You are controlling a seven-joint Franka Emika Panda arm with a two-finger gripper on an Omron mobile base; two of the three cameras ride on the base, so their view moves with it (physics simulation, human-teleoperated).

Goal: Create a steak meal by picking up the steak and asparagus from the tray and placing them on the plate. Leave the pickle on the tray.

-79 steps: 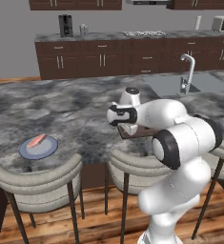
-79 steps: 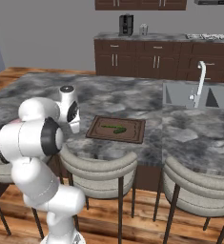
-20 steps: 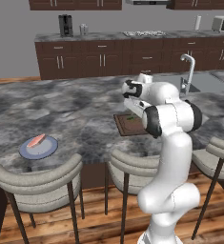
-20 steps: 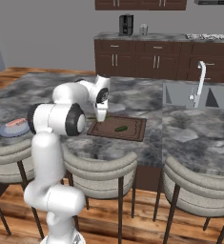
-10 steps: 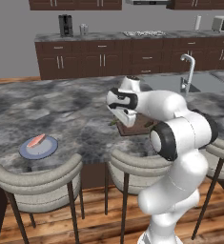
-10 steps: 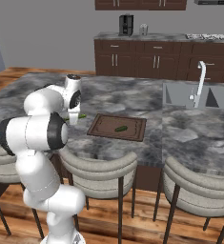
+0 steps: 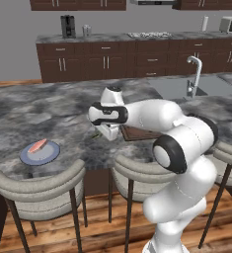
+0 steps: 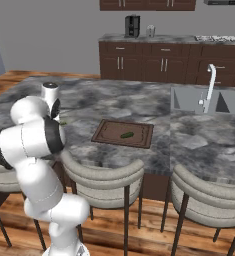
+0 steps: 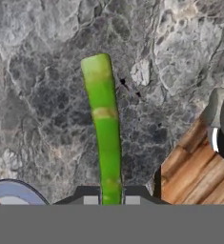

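Now the asparagus (image 9: 105, 138) is pinched by its end in the closed pincer (image 9: 111, 195), high over the counter (image 9: 42, 95). The plate (image 9: 11, 193), with the steak (image 7: 37, 146) on it, peeks in at 8 o'clock. Held by one tip, the stalk could slip and be dropped short of the plate.

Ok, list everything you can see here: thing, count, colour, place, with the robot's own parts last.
Steak: one, pinkish-red, on the plate.
Plate: one, pale blue-grey, near counter edge, left of the arm.
Asparagus: one, light green, held in the hand above the counter.
Pickle: one, dark green, on the tray.
Tray: one, dark brown, on the counter.
Counter: one, grey marble.
Sink: one, grey, with a faucet, right end of the counter.
Stools: several, beige, along the counter front.
Hand: one, dark fingertips, shut on the asparagus.
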